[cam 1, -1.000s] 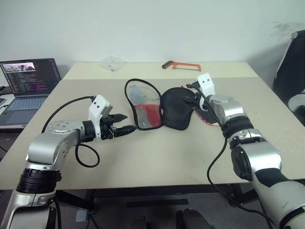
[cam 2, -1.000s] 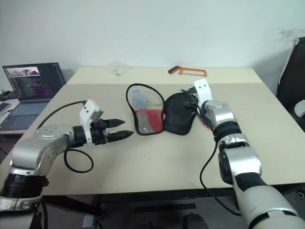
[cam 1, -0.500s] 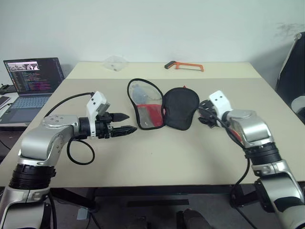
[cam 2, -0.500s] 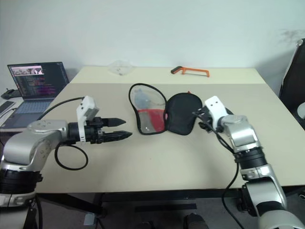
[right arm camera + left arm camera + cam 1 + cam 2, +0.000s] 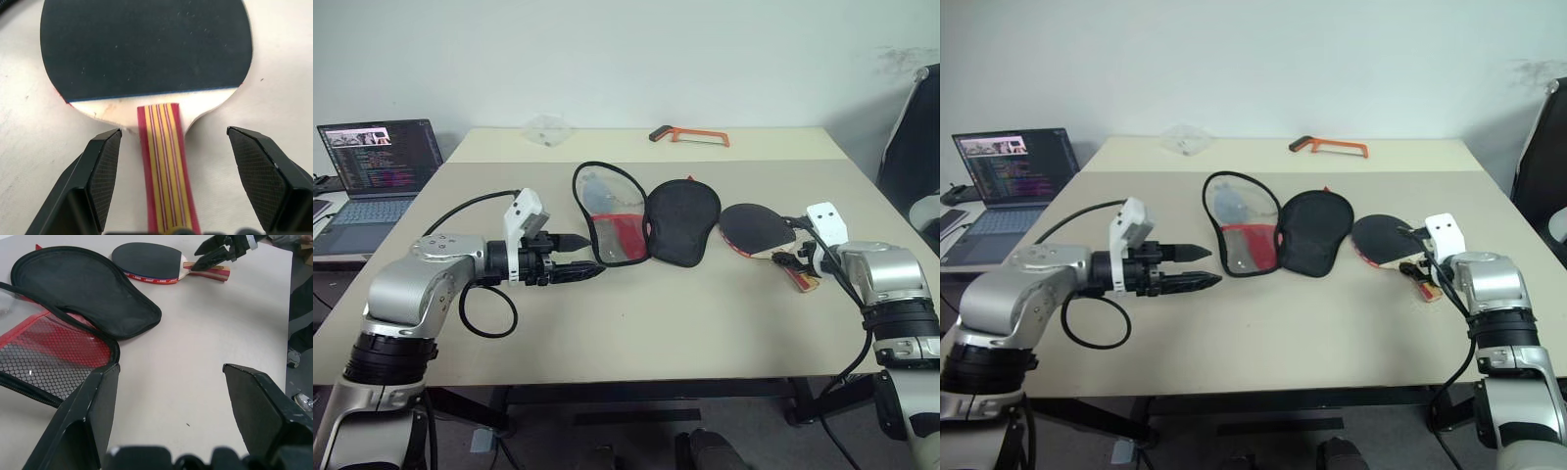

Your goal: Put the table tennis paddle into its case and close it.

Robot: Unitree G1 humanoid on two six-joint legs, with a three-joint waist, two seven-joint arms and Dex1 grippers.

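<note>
Paddle lies flat on table just right of the open case, right gripper fingers wide astride its handle w/o touching, left gripper also wide; looks light, stiff, so best gripped by handle.

Count on the worktop:
- One table tennis paddle, just right of the case.
- One case, lying open in two halves.
- One orange-framed hacksaw, well behind the case.
- One small clear plastic bag, behind the case, to its left.
- One laptop, far left of the case, off the worktop.
- One chair, partly visible, far right of the case.
</note>
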